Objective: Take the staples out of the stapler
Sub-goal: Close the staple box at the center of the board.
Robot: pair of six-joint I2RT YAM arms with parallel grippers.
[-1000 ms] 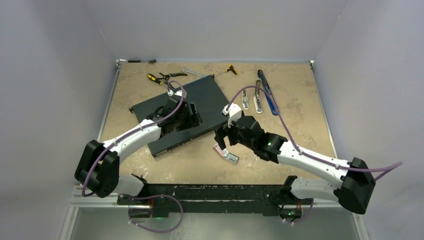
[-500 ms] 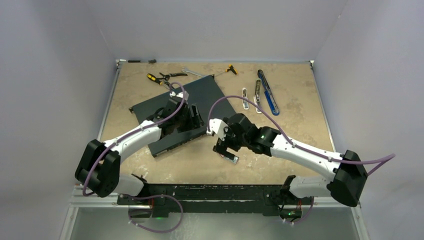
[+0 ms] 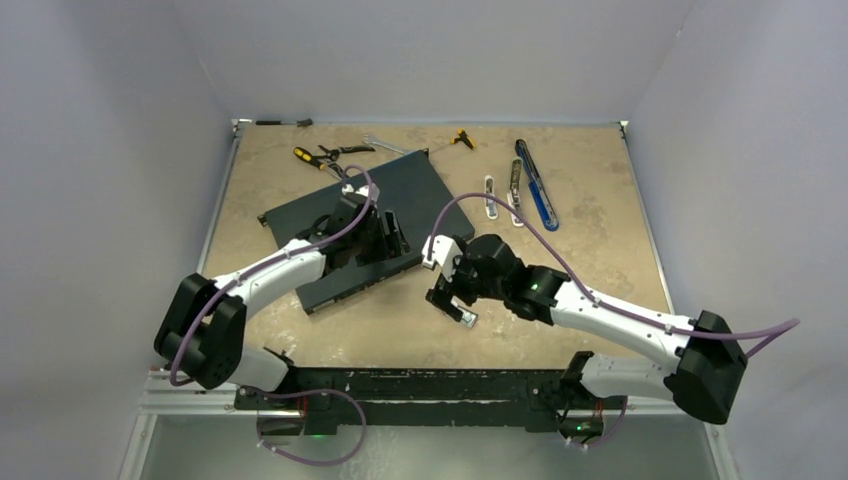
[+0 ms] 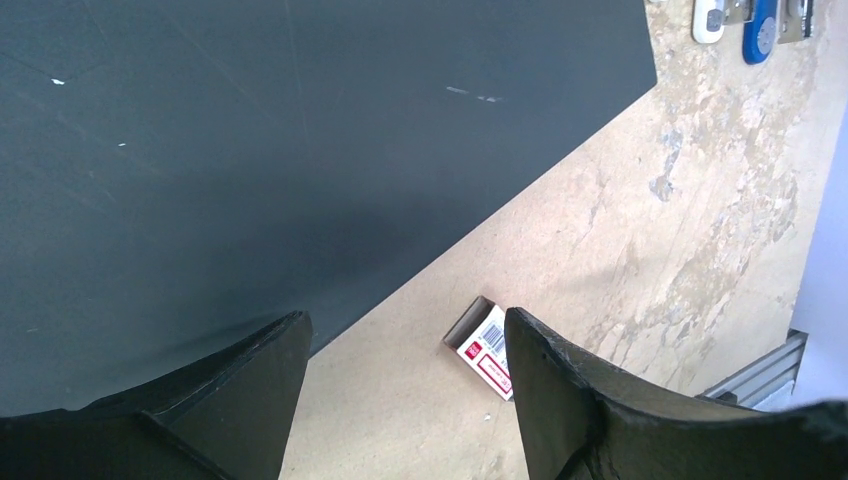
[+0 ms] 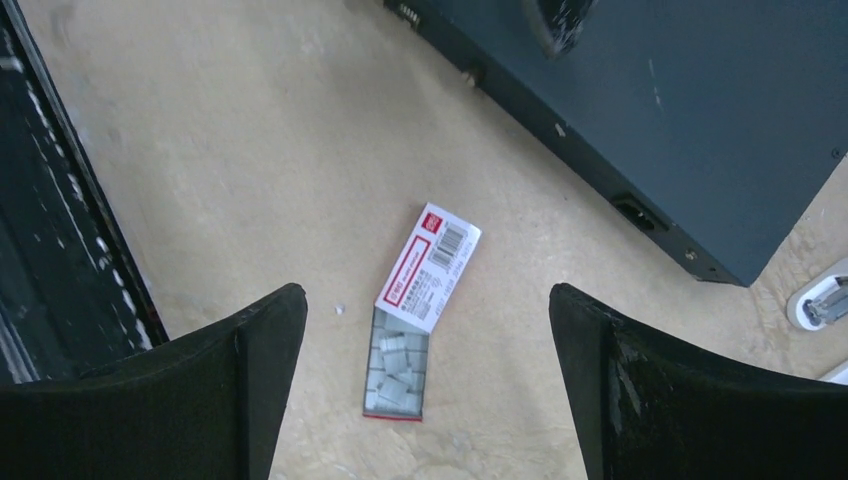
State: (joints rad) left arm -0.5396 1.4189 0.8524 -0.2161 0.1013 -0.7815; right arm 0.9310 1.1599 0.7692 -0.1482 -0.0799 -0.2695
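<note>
Two pale staplers (image 3: 490,197) (image 3: 516,192) lie at the back right of the table; one stapler (image 5: 818,300) shows at the right wrist view's edge. Silvery staples (image 5: 400,368) lie in the slid-out tray of a red-and-white box (image 5: 430,262), which rests on the table (image 3: 466,317) (image 4: 487,350). My right gripper (image 5: 427,290) (image 3: 452,298) hovers open straight above that box, one finger to each side, touching nothing. Over the near right edge of a black board (image 3: 400,190), my left gripper (image 4: 405,315) (image 3: 392,235) stands open and holds nothing.
A long blue tool (image 3: 537,185) lies beside the staplers. Yellow-handled pliers (image 3: 310,155), a wrench (image 3: 385,145) and a small yellow tool (image 3: 462,137) lie along the back edge. A black rail (image 5: 50,250) runs along the table's near edge.
My right gripper has turned above the box, barely shifting, still open. The left arm has barely moved.
</note>
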